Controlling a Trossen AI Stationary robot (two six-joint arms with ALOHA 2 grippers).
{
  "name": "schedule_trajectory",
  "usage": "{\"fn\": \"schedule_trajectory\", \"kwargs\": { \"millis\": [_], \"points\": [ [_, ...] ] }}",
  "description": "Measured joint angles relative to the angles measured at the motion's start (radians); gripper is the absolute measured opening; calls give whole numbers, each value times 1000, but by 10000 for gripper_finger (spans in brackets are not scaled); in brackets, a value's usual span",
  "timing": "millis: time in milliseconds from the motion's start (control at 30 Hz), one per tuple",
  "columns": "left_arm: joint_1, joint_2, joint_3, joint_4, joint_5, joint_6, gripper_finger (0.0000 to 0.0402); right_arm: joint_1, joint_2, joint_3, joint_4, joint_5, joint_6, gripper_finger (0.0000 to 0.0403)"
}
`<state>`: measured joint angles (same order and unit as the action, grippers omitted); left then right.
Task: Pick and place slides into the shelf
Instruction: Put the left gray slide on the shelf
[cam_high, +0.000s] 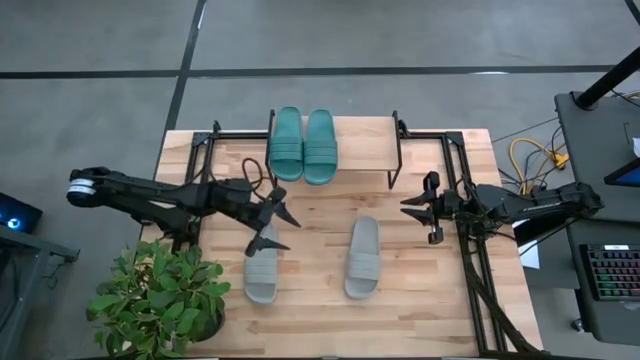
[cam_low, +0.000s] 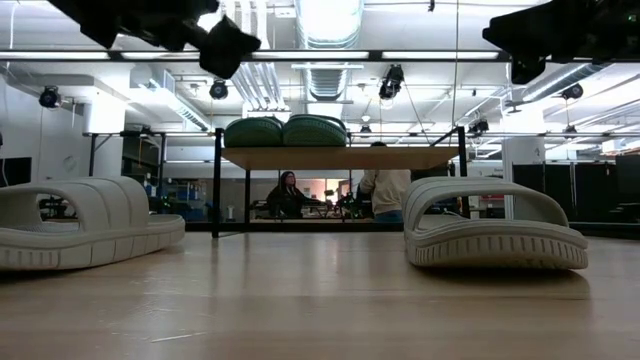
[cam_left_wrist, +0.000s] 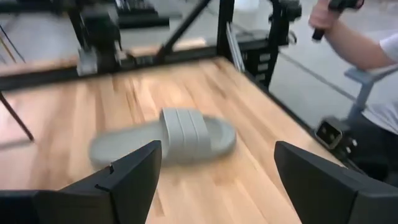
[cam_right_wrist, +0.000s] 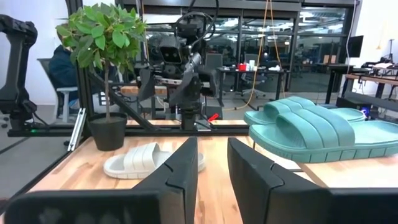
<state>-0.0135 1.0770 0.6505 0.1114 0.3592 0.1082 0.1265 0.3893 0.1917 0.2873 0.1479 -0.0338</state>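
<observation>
A light wooden tabletop (cam_high: 330, 310) fills the middle of the floor, grey concrete all around it, and a potted plant (cam_high: 158, 300) sits at its front left corner. Beyond the far edge the low view opens onto a workshop with ceiling ducts and lamps, where two people (cam_low: 288, 193) are at a desk. In the left wrist view a person's arm (cam_left_wrist: 354, 43) shows just past the tabletop's right edge.

At the back edge stands the shelf (cam_high: 335, 150), and the two teal slides (cam_high: 303, 145) lie side by side on the left part of its plank. The two grey slides are down on the tabletop: one (cam_high: 262, 265) toward the front left, the other (cam_high: 363, 258) near the front centre, well apart.

The left gripper (cam_high: 272, 225) reaches in from the left, high over the heel end of the left grey slide, fingers spread wide and empty. The right gripper (cam_high: 425, 215) hangs near the right edge, clear of the slides, fingers set narrow with a slim gap, holding nothing.
</observation>
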Motion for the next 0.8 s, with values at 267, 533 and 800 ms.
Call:
{"fn": "schedule_trajectory", "kwargs": {
  "millis": [267,533,800],
  "points": [
    [0,-28,-1,-234,0,-103,297,0,0,0,-32,2,0,68],
    [0,-17,-6,-413,0,-234,297,0,0,0,-28,2,10,76],
    [0,-12,-13,-613,0,-320,297,0,0,0,-21,2,-1,76]
  ]
}}
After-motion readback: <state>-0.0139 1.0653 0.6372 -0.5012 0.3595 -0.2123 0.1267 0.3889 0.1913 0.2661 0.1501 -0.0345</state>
